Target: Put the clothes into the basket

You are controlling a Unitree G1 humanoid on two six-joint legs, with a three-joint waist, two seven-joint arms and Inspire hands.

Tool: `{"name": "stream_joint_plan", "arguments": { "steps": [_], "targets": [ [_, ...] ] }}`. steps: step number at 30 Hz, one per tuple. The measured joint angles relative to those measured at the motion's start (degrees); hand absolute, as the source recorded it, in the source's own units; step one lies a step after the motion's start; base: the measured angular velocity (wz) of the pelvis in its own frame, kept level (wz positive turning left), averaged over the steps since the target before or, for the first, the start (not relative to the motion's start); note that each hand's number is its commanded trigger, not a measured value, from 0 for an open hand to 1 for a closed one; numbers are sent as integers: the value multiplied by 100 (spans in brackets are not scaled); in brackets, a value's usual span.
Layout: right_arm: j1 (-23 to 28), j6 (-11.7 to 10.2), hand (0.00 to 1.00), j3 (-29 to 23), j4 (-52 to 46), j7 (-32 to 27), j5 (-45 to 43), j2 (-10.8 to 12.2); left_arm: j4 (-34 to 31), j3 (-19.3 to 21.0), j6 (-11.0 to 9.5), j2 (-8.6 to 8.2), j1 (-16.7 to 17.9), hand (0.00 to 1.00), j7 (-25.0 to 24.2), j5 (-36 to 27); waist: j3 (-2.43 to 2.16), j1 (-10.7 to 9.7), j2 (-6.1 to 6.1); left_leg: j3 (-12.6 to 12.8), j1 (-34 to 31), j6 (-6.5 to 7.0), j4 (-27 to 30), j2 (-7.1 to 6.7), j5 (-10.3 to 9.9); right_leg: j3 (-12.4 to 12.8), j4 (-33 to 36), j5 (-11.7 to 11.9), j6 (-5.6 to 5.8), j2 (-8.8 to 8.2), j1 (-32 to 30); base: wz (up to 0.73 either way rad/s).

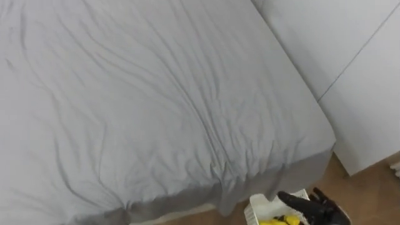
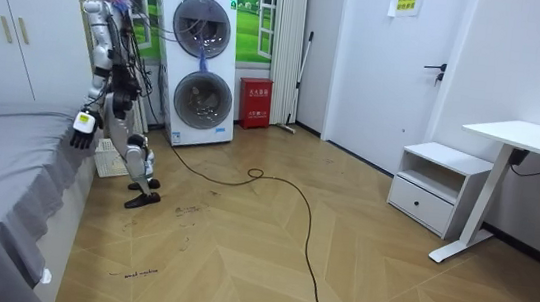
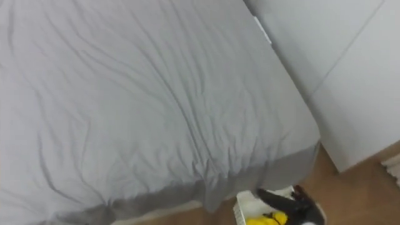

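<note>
The yellow clothes (image 1: pixel 278 220) sit in the white basket (image 1: pixel 259 202) by the bed (image 1: pixel 156 112). The right hand (image 1: pixel 315 206) hangs just above them, fingers loose, holding nothing. It should lift straight up, snagging nothing

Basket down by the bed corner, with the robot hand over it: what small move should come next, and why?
Probably lift the right robot hand straight up, clear of the basket. The yellow cloth already lies inside it, under the hand, and the bed shows no other clothes. Whether the hand holds the cloth is unclear, so let go first.
</note>
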Motion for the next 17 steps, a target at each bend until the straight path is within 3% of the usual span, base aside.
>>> {"name": "stream_joint_plan", "arguments": {
  "steps": [3,4,10,17],
  "targets": [
    [27,107,0,225,470,93,-97,168,8,211,21,-136,59,0,7,105,-22,173,-51,-230,94,0,-4,-37,-1,-168,-80,-41,55,-19,191,40],
    [29,181,0,295,680,87,-195,249,12,298,24,-151,92,0,9,173,-15,206,-74,-330,111,2,-3,-103,0,-241,-85,-58,72,-37,271,36],
    [323,385,0,676,1330,77,-647,501,1,669,107,-232,168,0,12,167,8,464,-81,-603,201,42,-14,-162,-22,-443,-95,-104,133,-112,501,24],
    [560,444,0,646,1400,6,-803,544,7,1098,215,-391,243,0,12,182,54,455,-8,-784,300,67,-21,-208,-39,-598,-87,-131,176,-147,647,11]
  ]
}}
